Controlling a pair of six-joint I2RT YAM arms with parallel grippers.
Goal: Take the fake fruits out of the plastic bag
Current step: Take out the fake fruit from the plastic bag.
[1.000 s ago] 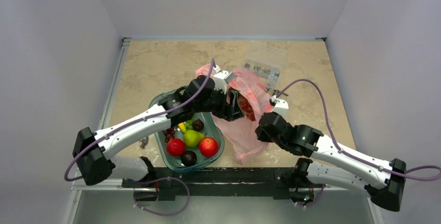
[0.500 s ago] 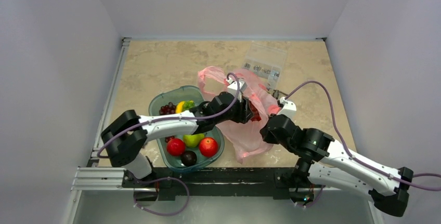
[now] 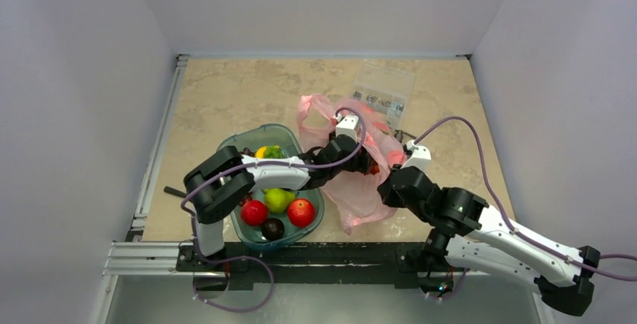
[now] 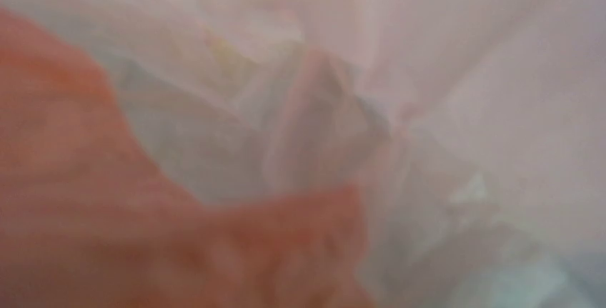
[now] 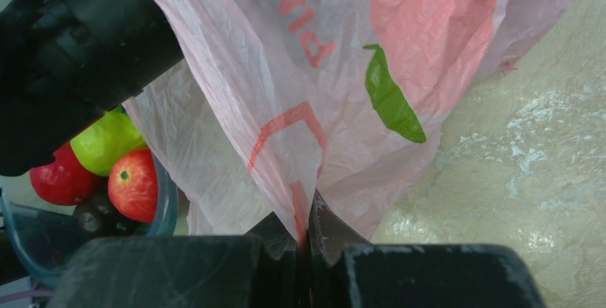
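The pink plastic bag (image 3: 359,192) lies right of the tray, its mouth toward my left arm. My left gripper (image 3: 365,164) is pushed inside the bag, and the film hides its fingers. The left wrist view is a blur of pink film (image 4: 464,72) with an orange-red fruit shape (image 4: 179,251) close at the lower left; no fingers show. A red fruit (image 3: 373,167) shows dimly through the bag. My right gripper (image 3: 396,166) is shut on a fold of the bag's edge (image 5: 300,72), pinched between the jaws (image 5: 309,233).
The teal tray (image 3: 239,142) left of the bag holds a green pear (image 3: 276,199), two red apples (image 3: 301,211), a dark plum (image 3: 273,228), grapes and a banana. A clear packet of metal parts (image 3: 381,87) lies behind the bag. My left arm (image 5: 78,43) crosses the tray.
My left arm has reached further right, deeper into the bag, and its elbow has swung in over the tray. The bag's far handle has shifted. My right gripper still holds the bag's edge.
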